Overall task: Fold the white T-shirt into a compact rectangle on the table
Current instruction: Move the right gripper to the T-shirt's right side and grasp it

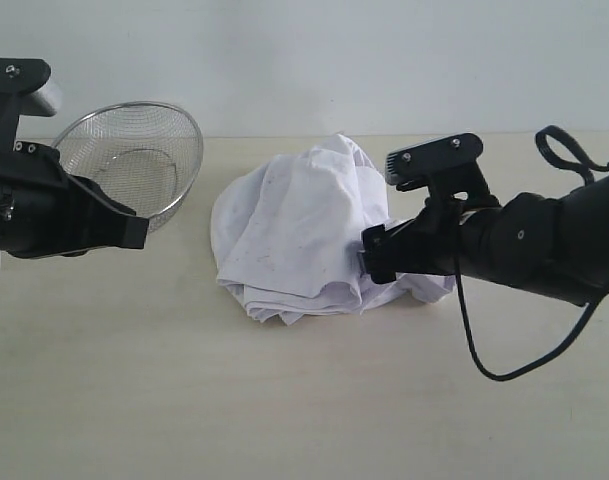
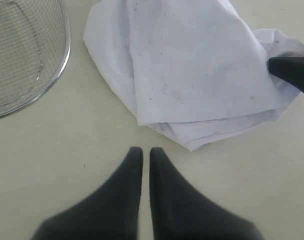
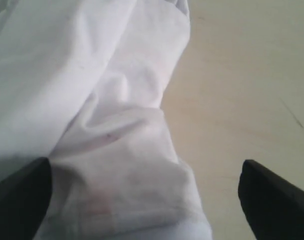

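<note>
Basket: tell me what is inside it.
Only bare wire mesh shows inside the basket; nothing lies in the part in view. The left arm covers its lower near side, so that corner cannot be checked.

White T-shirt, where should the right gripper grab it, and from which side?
Probably the raised fold on the right edge of the T-shirt, coming in low from the right. It stands up off the table, and the open right gripper straddles it.

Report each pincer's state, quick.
Left pincer: shut, holding nothing, over the pale beige tabletop.
Right pincer: open, a fold of the crumpled white cotton T-shirt between its jaws, not gripped.
</note>
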Tool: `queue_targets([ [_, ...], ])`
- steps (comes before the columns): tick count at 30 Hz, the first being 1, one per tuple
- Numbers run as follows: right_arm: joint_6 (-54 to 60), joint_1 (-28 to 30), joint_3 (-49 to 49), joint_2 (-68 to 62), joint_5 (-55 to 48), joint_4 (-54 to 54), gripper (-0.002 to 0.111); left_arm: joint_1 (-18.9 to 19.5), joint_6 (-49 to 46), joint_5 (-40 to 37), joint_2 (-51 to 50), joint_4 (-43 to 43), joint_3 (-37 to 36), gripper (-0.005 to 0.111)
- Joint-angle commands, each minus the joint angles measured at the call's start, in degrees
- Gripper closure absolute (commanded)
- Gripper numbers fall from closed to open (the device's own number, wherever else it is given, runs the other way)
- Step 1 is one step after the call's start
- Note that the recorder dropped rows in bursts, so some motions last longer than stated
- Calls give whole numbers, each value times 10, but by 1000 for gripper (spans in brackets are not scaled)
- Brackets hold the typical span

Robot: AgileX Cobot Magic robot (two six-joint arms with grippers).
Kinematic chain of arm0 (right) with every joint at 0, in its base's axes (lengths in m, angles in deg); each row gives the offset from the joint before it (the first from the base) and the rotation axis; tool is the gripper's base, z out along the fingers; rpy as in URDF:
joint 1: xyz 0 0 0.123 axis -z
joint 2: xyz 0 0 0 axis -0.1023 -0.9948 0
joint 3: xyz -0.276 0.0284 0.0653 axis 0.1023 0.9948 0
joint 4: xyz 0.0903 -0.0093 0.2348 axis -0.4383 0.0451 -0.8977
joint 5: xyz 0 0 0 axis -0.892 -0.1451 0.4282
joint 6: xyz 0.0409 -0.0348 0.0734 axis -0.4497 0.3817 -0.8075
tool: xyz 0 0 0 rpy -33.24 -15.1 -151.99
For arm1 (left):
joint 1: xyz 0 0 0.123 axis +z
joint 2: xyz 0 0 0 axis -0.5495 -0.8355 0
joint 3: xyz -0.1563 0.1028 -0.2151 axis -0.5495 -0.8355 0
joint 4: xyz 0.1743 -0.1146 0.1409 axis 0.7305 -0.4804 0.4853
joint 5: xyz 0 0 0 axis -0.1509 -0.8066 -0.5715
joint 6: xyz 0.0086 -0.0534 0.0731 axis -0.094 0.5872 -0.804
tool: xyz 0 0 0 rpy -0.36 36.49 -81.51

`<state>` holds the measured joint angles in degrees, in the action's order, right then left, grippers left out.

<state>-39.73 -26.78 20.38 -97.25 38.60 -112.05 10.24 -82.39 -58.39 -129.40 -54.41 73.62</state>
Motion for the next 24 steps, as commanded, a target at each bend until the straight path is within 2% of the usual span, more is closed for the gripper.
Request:
queue_targets([
  [1, 7, 14, -2, 0, -9, -14, 16, 1, 8, -2, -1, 0, -3, 102],
  [8, -2, 13, -2, -17, -11, -12, 16, 1, 8, 1, -1, 0, -3, 102],
  [20, -99, 4, -60, -60, -36, -11, 17, 1, 8, 7, -1, 0, -3, 102],
  [22, -106, 4, -60, -60, -39, -11, 23, 1, 8, 7, -1, 0, -3, 102],
  [24, -119, 4, -60, -60, -39, -11, 40, 1, 8, 8, -1, 0, -3, 102],
])
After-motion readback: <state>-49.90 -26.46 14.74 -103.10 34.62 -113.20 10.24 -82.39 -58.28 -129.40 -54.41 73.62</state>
